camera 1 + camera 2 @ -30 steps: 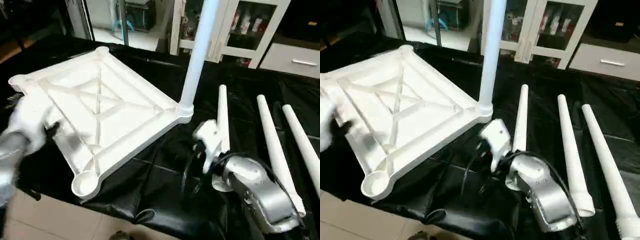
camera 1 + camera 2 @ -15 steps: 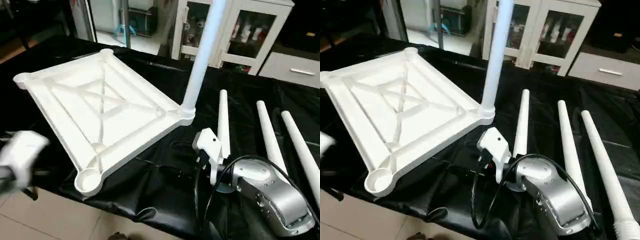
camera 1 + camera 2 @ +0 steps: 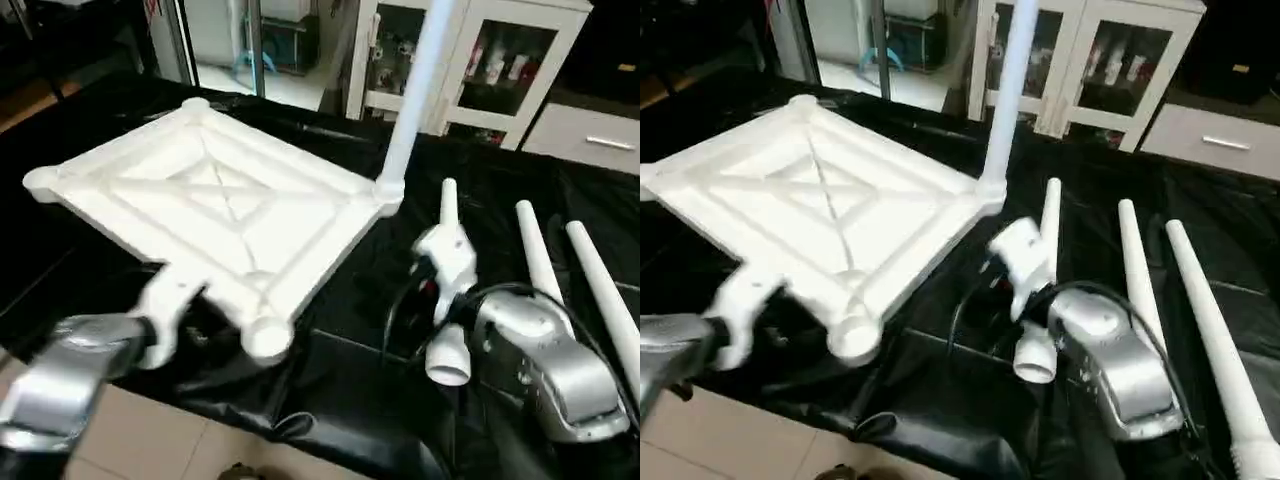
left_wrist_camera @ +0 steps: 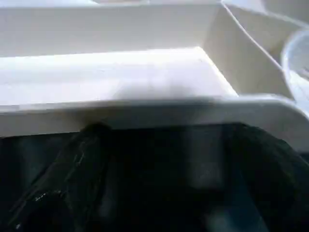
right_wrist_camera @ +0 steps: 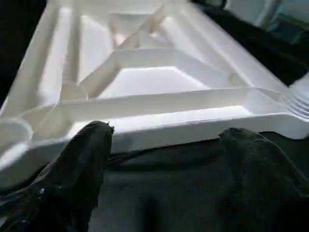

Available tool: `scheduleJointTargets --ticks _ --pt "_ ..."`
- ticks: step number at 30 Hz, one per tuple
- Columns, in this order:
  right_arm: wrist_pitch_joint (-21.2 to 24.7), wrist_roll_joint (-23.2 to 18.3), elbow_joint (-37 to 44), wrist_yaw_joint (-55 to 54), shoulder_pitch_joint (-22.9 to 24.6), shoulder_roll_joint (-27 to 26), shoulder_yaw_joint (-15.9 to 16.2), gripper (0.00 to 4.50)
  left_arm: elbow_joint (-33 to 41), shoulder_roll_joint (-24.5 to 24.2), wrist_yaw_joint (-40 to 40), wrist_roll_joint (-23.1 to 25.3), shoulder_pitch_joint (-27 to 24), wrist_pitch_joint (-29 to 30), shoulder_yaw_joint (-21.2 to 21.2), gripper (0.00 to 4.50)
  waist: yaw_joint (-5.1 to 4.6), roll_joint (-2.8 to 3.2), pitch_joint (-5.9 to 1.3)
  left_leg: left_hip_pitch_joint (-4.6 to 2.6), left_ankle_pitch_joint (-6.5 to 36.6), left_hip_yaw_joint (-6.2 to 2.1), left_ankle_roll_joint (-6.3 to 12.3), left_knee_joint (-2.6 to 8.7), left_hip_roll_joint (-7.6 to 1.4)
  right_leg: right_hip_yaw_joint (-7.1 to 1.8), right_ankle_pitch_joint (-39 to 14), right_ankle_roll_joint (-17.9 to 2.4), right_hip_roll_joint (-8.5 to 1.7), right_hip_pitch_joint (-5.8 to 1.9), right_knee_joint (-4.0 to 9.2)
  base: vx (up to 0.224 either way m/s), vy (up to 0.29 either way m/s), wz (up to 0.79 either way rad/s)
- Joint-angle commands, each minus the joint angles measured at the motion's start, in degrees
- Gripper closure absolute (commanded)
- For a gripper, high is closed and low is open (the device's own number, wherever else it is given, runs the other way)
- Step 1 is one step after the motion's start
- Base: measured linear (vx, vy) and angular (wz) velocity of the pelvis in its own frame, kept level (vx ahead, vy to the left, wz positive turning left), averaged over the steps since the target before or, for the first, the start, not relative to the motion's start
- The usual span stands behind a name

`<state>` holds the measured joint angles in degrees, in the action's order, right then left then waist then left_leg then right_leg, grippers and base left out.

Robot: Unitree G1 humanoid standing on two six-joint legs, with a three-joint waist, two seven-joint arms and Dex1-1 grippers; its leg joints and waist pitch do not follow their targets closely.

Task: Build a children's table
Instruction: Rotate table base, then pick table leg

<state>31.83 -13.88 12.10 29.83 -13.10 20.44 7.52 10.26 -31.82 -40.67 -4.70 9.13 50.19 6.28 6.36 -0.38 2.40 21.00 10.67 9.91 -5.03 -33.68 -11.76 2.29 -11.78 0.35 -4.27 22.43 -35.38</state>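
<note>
A black-covered work table [image 3: 330, 370] carries the upturned tabletop [image 3: 215, 205] and three loose legs [image 3: 537, 262].

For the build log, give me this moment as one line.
stage: one leg standing in a corner socket | table top upside down on black table | three legs loose | left gripper: open at top's edge | right gripper: open
</note>
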Motion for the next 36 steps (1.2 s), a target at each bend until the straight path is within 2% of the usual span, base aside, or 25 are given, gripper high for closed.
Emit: scheduleJointTargets --ticks 1,2,3,4,6,9,10,11,12,14,15,17,19,21,22,24,25,26,27,28,30,31,33,34,36 --pt "0.0 0.0 0.0 -0.8 -0.3 0.2 -1.2 0.58 -1.4 1.5 0.9 1.1 1.5 -1.9 2.6 0.04 -0.34 1.21 -3.23 -1.01 11.1 -0.33 -2.66 4.2 -0.74 -2.0 -1.8 -9.2 -2.33 -2.04 3.56 0.0 0.0 0.0" --pt "-0.1 0.3 0.0 -1.1 -0.3 0.2 -1.3 0.58 -2.7 3.1 1.9 1.4 2.6 -2.6 3.6 0.04 -0.26 1.59 -3.23 -1.01 11.1 -0.36 -2.76 4.16 -0.75 -2.0 -1.6 -9.3 -2.39 -2.03 3.51 0.0 0.0 0.0" --pt "0.0 0.4 0.1 -1.3 -0.1 0.1 -1.5 0.58 -3.4 4.3 2.7 1.8 3.4 -3.3 4.3 0.04 -0.36 1.33 -3.17 -1.06 11.6 -0.28 -2.74 4.17 -0.73 -1.98 -2.2 -9.2 -2.33 -2.02 3.69 0.0 0.0 0.0" --pt "0.0 0.6 0.3 -1.9 0.1 0.0 -1.8 0.58 -4.6 6.5 4.0 1.8 4.7 -4.1 5.2 0.04 -0.28 1.57 -3.19 -1.1 11.9 -0.29 -2.71 4.12 -0.74 -2.0 -2.8 -9.2 -2.39 -2.03 3.72 0.0 0.0 0.0" --pt "0.1 0.8 0.4 -2.6 0.1 -0.3 -2.1 0.58 -5.6 7.7 4.5 2.1 5.4 -5.2 6.1 0.04 -0.23 1.42 -3.2 -0.84 11.9 -0.4 -2.58 4.15 -0.77 -2.0 -3.7 -9.3 -2.57 -2.31 3.73 0.0 0.0 0.0" --pt "1.3 2.6 0.4 -6.2 -0.2 -0.9 -3.1 0.58 -9.0 11.5 6.2 3.2 7.8 -8.6 8.6 0.04 -0.44 1.67 -3.14 -0.76 10.9 -0.33 -2.69 4.02 -0.68 -2.04 -3.4 -9.0 -2.41 -2.15 3.96 0.0 0.0 0.0" --pt "3.3 4.0 0.7 -9.4 -0.6 -1.2 -4.0 0.58 -10.0 13.9 6.8 3.3 8.9 -9.9 9.5 0.04 -0.33 1.57 -3.35 -0.79 10.5 -0.37 -2.71 3.91 -0.73 -2.03 -2.6 -9.2 -2.53 -2.33 3.73 0.0 0.0 0.0" --pt "3.8 4.4 0.8 -10.0 -0.7 -1.2 -4.1 0.58 -10.1 14.4 7.0 3.3 9.1 -10.2 9.7 0.04 -0.54 1.47 -3.11 -0.53 9.9 -0.37 -2.72 4.03 -0.7 -2.08 -2.5 -9.1 -2.42 -2.38 3.85 0.0 0.0 0.0" --pt "4.7 5.0 1.0 -11.4 -0.9 -1.4 -4.5 0.58 -10.5 15.4 7.2 3.3 9.5 -10.7 10.0 0.04 -0.43 1.52 -3.38 -0.7 9.3 -0.33 -2.73 3.86 -0.68 -2.04 -1.6 -9.1 -2.46 -2.43 3.7 0.0 0.0 0.0" --pt "11.9 4.2 2.8 -13.7 -1.5 -1.6 -6.3 0.58 -7.9 16.7 6.6 2.7 9.4 -9.3 11.6 0.04 -0.53 1.71 -3.38 -0.63 8.6 -0.36 -2.68 3.78 -0.6 -2.02 -0.9 -9.2 -2.41 -2.56 3.59 0.0 0.0 0.0" --pt "13.3 3.7 3.2 -14.0 -1.6 -1.8 -6.9 0.58 -7.1 16.6 6.5 2.6 9.2 -8.9 11.8 0.04 -0.62 1.6 -3.38 -0.63 8.5 -0.39 -2.59 3.79 -0.63 -2.01 -0.4 -9.3 -2.41 -2.66 3.55 0.0 0.0 0.0" --pt "20.6 1.5 4.6 -16.2 -2.0 -3.7 -10.1 0.41 -3.2 15.2 5.6 1.9 7.6 -8.0 12.0 0.01 -0.86 1.53 -3.39 -0.49 8.1 -0.4 -2.01 3.77 -0.62 -2.0 0.3 -9.4 -2.44 -2.76 3.42 0.0 0.0 0.0" --pt "27.9 1.7 6.7 -18.5 -2.0 -5.1 -11.9 0.21 2.7 12.2 4.4 0.4 4.0 -7.1 10.3 0.0 -1.53 1.26 -3.3 -0.11 7.0 -0.47 -1.74 3.92 -0.49 -1.85 -0.5 -9.2 -2.38 -3.0 3.38 0.0 0.0 0.0" --pt "29.7 2.1 7.2 -18.9 -2.0 -5.3 -12.0 0.06 3.9 11.6 4.1 0.1 3.0 -7.2 9.8 0.0 -1.84 1.63 -3.34 -0.46 6.6 -0.32 -1.82 3.72 -0.43 -1.91 -1.5 -8.9 -2.2 -2.61 3.51 0.0 0.0 0.0" --pt "36.3 3.5 8.7 -20.2 -2.6 -5.9 -12.2 0.06 8.4 8.9 2.0 -1.1 -0.2 -7.4 8.1 0.0 -2.1 0.77 -3.11 -0.49 7.4 -0.07 -1.83 3.81 -0.4 -1.97 -3.5 -8.6 -2.04 -2.45 3.88 0.0 0.0 0.0" --pt "39.9 4.3 9.3 -20.7 -3.2 -6.3 -12.3 0.06 10.9 7.4 1.0 -1.8 -1.9 -7.5 6.8 0.0 -2.05 1.44 -3.15 -0.33 7.3 -0.38 -2.21 4.13 -0.5 -1.9 -5.1 -8.3 -2.28 -2.67 3.65 0.0 0.0 0.0" --pt "42.1 4.3 9.5 -21.4 -3.8 -7.1 -13.0 0.06 12.8 6.4 0.1 -2.4 -3.1 -8.0 5.9 0.0 -2.32 1.28 -2.87 -0.71 9.2 -0.27 -2.69 4.14 -0.54 -1.98 -8.2 -7.8 -2.13 -2.08 3.87 0.0 0.0 0.0" --pt "44.7 3.8 9.3 -22.4 -4.9 -7.8 -13.8 0.06 15.0 5.5 -1.0 -3.9 -4.3 -8.9 4.8 0.0 -2.33 1.42 -2.8 -0.75 9.9 -0.22 -2.88 4.28 -0.54 -2.01 -9.5 -7.4 -2.14 -1.93 4.07 0.0 0.0 0.0" --pt "44.9 3.7 9.3 -22.4 -5.1 -7.9 -13.8 0.06 15.2 5.4 -1.2 -4.1 -4.4 -9.0 4.6 0.0 -2.38 1.21 -2.73 -0.9 11.0 -0.28 -3.32 4.32 -0.56 -2.02 -11.4 -7.0 -2.18 -1.71 4.07 0.0 0.0 0.0" --pt "46.2 3.4 8.9 -22.8 -5.7 -7.9 -13.9 0.06 16.3 5.2 -1.9 -5.3 -4.8 -9.6 4.1 0.0 -2.33 1.45 -2.67 -1.19 11.9 -0.23 -3.86 4.35 -0.62 -2.07 -12.4 -6.5 -2.07 -1.33 4.21 0.0 0.0 0.0" --pt "47.3 3.0 7.2 -22.9 -6.5 -7.7 -13.7 0.06 18.3 5.1 -3.7 -8.1 -5.1 -9.9 3.4 0.0 -2.11 0.63 -2.6 -1.15 12.1 -0.11 -4.2 4.49 -0.69 -2.09 -12.9 -5.9 -2.17 -1.35 4.3 0.0 0.0 0.0" --pt "47.5 3.0 6.2 -22.8 -6.8 -7.7 -13.6 0.06 19.1 4.9 -4.4 -9.1 -5.0 -9.7 3.5 0.0 -1.87 1.05 -2.69 -1.09 11.5 -0.2 -4.54 4.48 -0.64 -2.12 -12.3 -5.6 -2.27 -1.39 4.08 0.0 0.0 0.0" --pt "48.5 3.4 4.8 -23.2 -7.3 -7.8 -13.7 0.06 20.2 4.2 -5.5 -9.9 -4.9 -9.5 4.1 0.0 -1.7 0.88 -2.72 -1.05 10.6 -0.09 -4.88 4.42 -0.56 -2.17 -11.0 -5.1 -2.21 -1.31 3.98 0.0 0.0 0.0" --pt "49.9 3.5 4.0 -23.2 -7.7 -7.8 -13.7 0.06 20.9 3.6 -6.0 -10.0 -4.7 -9.2 4.7 0.0 -1.75 0.17 -2.75 -0.96 10.0 0.06 -4.82 4.37 -0.5 -2.19 -10.2 -4.8 -2.11 -1.43 4.02 0.0 0.0 0.0" --pt "52.1 3.7 3.1 -22.8 -8.0 -8.0 -13.8 0.06 22.2 2.8 -6.8 -10.6 -4.6 -8.3 5.1 0.0 -1.52 0.46 -2.92 -0.84 8.2 -0.02 -4.87 4.25 -0.42 -2.23 -8.3 -4.5 -2.18 -1.59 3.65 0.0 0.0 0.0"
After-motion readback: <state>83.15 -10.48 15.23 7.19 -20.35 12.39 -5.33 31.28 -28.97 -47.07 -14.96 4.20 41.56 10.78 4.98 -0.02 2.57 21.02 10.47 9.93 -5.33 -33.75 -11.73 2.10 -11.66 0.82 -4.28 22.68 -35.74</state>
